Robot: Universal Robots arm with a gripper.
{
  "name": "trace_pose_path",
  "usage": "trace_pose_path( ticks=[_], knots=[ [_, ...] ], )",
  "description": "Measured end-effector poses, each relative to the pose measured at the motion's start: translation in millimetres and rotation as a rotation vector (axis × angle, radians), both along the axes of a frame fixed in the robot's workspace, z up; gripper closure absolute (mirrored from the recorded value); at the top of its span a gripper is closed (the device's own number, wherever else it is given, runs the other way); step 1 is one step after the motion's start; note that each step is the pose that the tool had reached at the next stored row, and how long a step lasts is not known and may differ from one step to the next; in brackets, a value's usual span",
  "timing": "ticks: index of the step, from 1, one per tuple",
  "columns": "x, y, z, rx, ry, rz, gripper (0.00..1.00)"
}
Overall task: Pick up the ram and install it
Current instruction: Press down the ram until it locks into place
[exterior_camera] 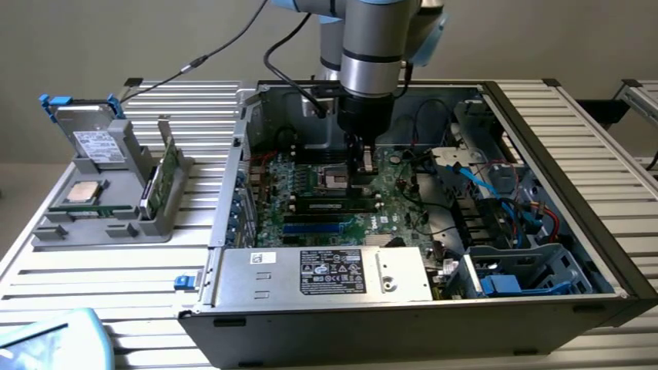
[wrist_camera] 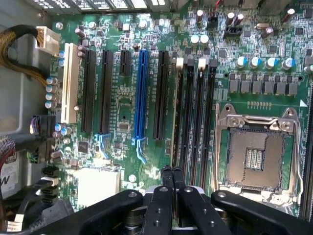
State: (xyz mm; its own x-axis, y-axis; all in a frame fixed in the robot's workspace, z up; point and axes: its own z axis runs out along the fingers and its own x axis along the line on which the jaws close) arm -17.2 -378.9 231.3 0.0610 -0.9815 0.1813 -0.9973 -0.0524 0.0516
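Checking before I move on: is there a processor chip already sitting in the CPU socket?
No. In the wrist view the CPU socket lies open inside its metal frame, with bare contacts and no chip in it.

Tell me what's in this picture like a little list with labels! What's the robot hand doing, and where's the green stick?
robot hand: gripper, shut, nothing seen between its fingers
where the hand is: inside the open computer case, just above the memory slots
memory slots: long, black, all empty
ram: green stick standing on its edge in the grey holder
where the holder is: outside the case, on the exterior view's left
processor socket: empty, beside the memory slots
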Motion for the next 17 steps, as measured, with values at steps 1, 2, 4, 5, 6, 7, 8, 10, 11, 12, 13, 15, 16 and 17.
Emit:
trace_pose_path(
  ticks=[1, 2, 4, 5, 6, 7, 8, 10, 11, 12, 13, 15, 16, 17],
  knots=[
    [-2.9, 0.0, 0.0, 0.0000, -0.0011, 0.000, 0.90],
    [-5.7, 0.0, 0.1, -0.0002, -0.0021, 0.000, 0.90],
    [-11.1, 0.0, 0.1, -0.0002, -0.0038, 0.000, 0.90],
    [-13.7, 0.0, 0.0, -0.0001, -0.0045, 0.000, 0.90],
    [-16.3, 0.0, 0.1, -0.0002, -0.0051, 0.000, 0.90],
    [-18.7, 0.0, 0.1, -0.0002, -0.0056, 0.000, 0.90],
    [-21.0, 0.0, 0.0, -0.0001, -0.0061, 0.000, 0.90],
    [-25.4, 0.0, 0.0, -0.0001, -0.0068, -0.001, 0.90],
    [-27.6, 0.0, 0.1, -0.0002, -0.0072, -0.002, 0.90],
    [-29.7, 0.0, 0.0, -0.0002, -0.0076, -0.002, 0.90],
    [-31.2, 0.0, 0.0, -0.0001, -0.0079, -0.002, 0.90],
    [-32.2, 0.1, -0.1, 0.0001, -0.0082, -0.002, 0.90],
    [-32.6, 0.0, -0.6, 0.0000, -0.0087, -0.002, 0.90],
    [-32.9, 0.0, -1.2, 0.0000, -0.0093, -0.002, 0.90]
  ],
)
